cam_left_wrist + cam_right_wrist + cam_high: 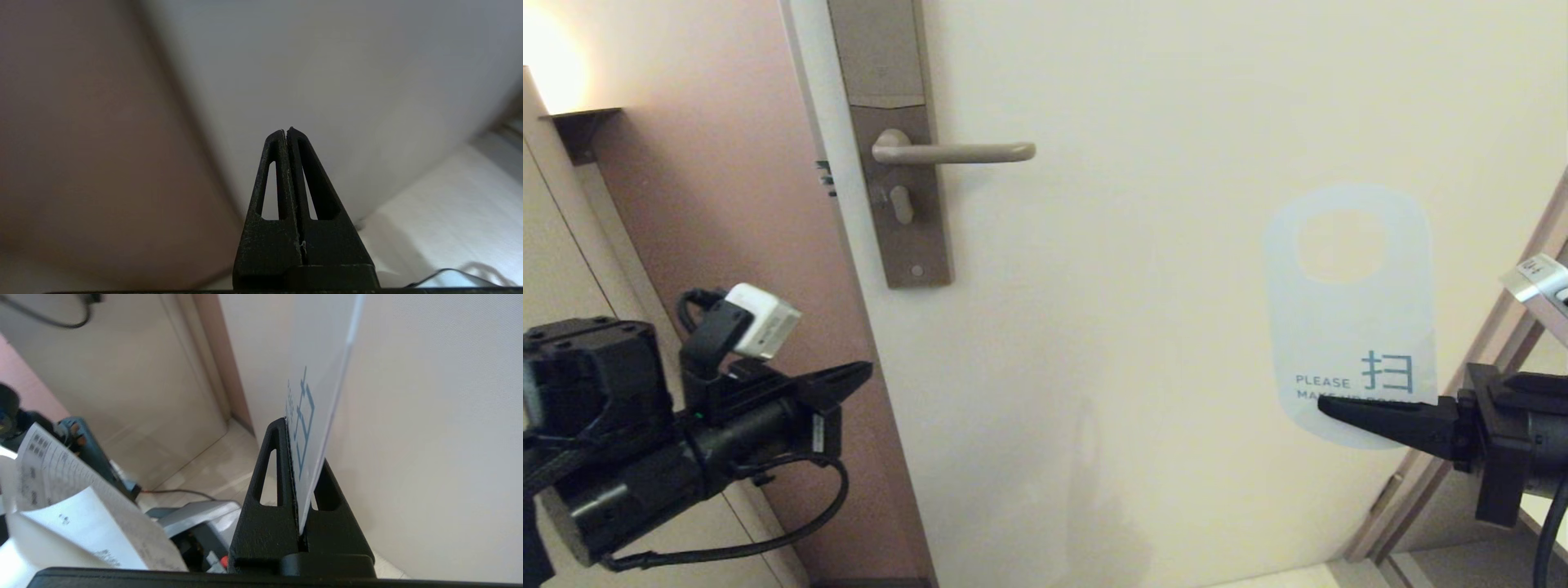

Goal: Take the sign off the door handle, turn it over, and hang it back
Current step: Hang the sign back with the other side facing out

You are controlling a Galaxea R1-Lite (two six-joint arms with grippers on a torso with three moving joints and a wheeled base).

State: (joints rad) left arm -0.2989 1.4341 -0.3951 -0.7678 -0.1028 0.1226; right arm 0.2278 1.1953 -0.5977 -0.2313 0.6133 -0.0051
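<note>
Right gripper (1327,403) pinches the sign (1349,310) by its bottom edge, white face showing, hole end up. The door handle (956,152) lies well up-left, lever horizontal. Left gripper (864,372), fingers together, empty, sits low-left.

sign (1347,327) face: white side out, teal print
sign line 1: "PLEASE", just above the right hand (1327,404) tip
sign line 2: starts "MAKE UP", rest hidden behind the right hand
sign character: large teal Chinese "扫", right of "PLEASE", also just above the hand; seen edge-on in the right wrist view
white tag (1535,273): on the right arm above the hand, short dark mark, can't read it
printed paper sheet (61,490): beside the right hand in the wrist view, small grey print, illegible
door handle (956,152) and backplate (894,139): no readable marks
</note>
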